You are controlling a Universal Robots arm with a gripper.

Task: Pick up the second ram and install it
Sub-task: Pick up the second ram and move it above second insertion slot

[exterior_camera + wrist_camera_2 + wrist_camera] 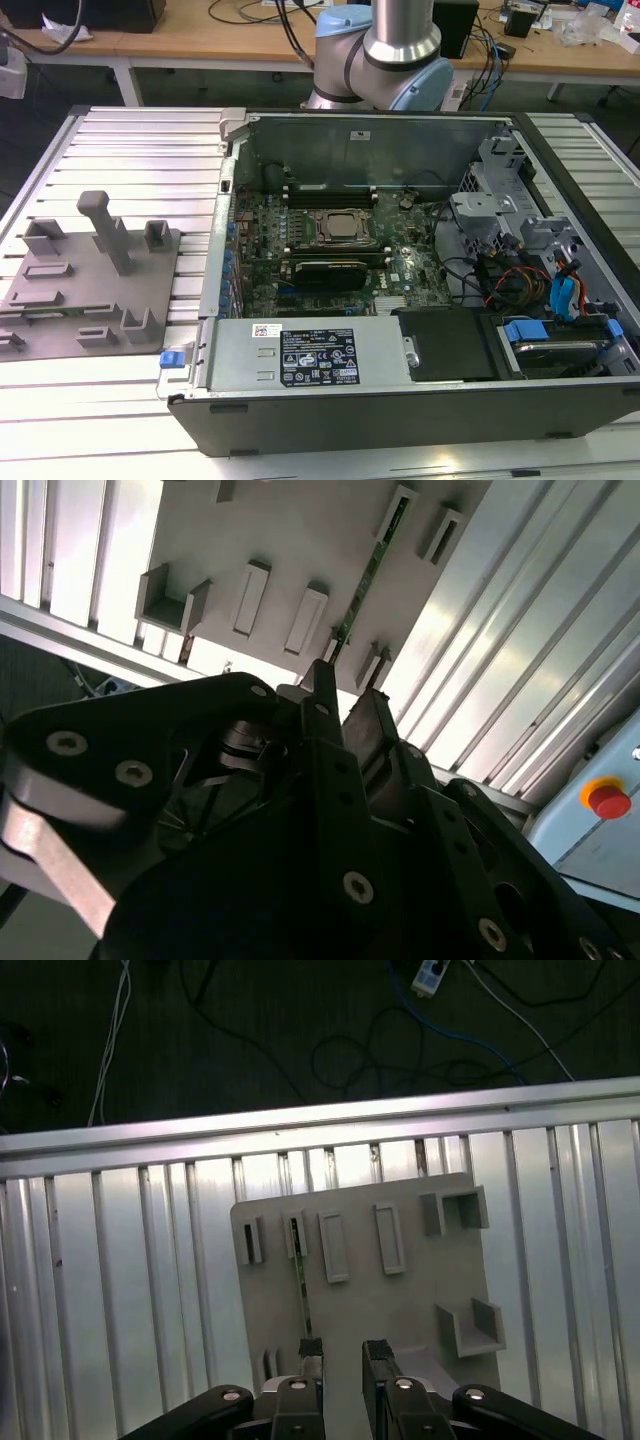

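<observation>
A grey plate with upright posts and small holders lies on the ribbed metal table at the exterior view's left. Beside it, toward the exterior view's right, sits an open computer case. Its green circuit board is exposed, with the processor socket near the middle and a labelled power supply along the near wall. The robot arm rises behind the case.

In both wrist views the hand hangs over the grey plate, its two black fingers spread apart with bare plate showing in the gap and nothing pinched between them. The memory stick, a thin green strip seen edge-on, stands in its holders on the plate. It is out of the case and not yet lifted. In the first wrist view one finger sits in line with the stick's near end, while the other finger is off to one side of it. Whether that finger touches the stick cannot be told. The second wrist view also takes in a red button on a pale box beyond the table edge
</observation>
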